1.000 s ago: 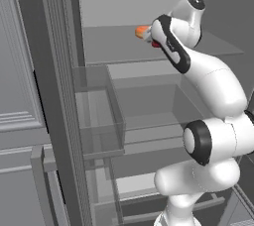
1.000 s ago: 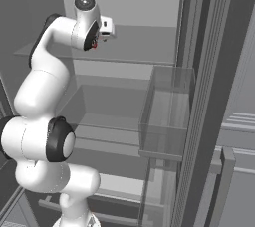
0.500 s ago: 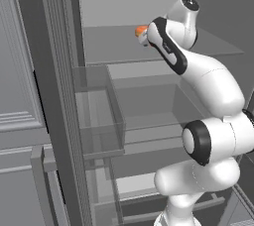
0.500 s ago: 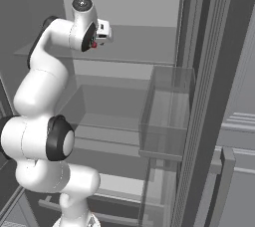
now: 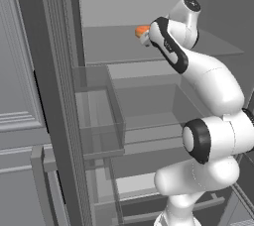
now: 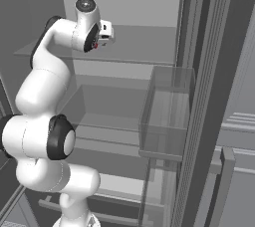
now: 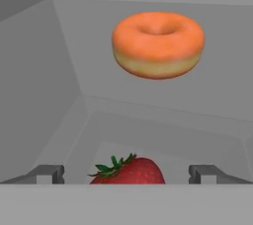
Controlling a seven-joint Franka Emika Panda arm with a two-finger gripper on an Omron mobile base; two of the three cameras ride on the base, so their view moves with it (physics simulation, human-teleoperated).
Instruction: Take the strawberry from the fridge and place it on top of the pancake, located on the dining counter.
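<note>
Counted on the upper glass shelf of the tall dark grey open fridge (image 5: 44, 71): one small dark-red strawberry with green leaves (image 7: 127, 170) and one round orange glazed doughnut with a pale underside (image 7: 157, 44). Also counted: several clear plastic door bins, some on the left door (image 5: 99, 116) and some on the right door (image 6: 167, 116).

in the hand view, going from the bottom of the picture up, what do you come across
From bottom to top in the hand view: the end effector with its two fingertips spread wide, the strawberry lying between them but untouched, then bare shelf, then the orange doughnut farther back in the fridge.
</note>
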